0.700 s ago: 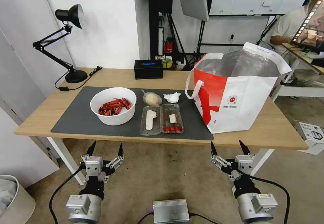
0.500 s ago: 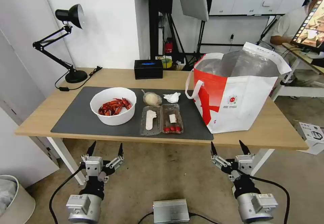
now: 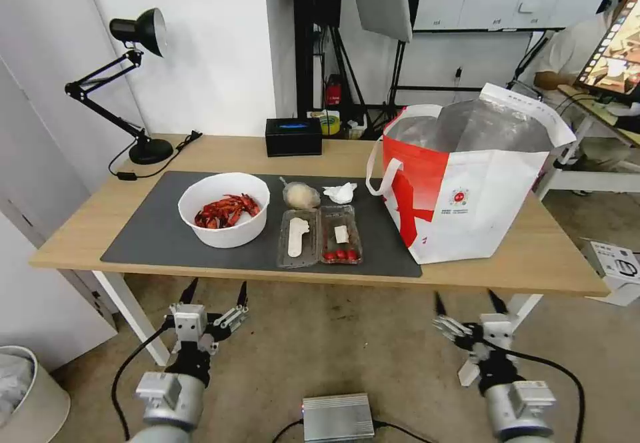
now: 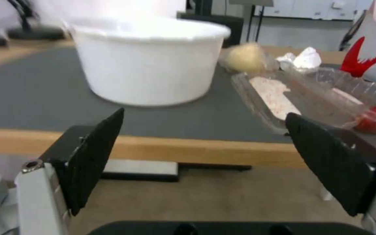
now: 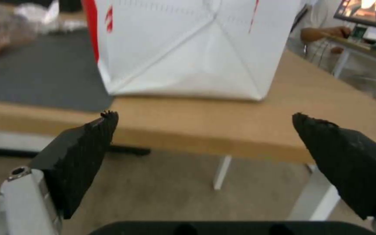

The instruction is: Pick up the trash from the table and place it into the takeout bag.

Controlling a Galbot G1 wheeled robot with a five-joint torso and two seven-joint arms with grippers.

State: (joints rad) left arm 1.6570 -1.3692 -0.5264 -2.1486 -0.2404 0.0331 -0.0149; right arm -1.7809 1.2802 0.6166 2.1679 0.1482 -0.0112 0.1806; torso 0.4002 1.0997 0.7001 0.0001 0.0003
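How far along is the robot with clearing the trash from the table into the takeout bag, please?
Nothing looks done yet. The bowl of crayfish shells, clamshell tray, crumpled tissue and small clear bag all lie on the table's mat. Nothing is in hand: the left gripper and right gripper are held open in front of the table edge. All four pieces remain for the takeout bag.

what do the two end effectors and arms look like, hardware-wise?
Both match. The left end effector and the right end effector each have two black, pointed fingers with ribbed inner pads, set on silver-grey metal bodies. Behind them come black wrist sections, then grey cylindrical housings. A black cable loops off each arm; the right housing bears a small label.
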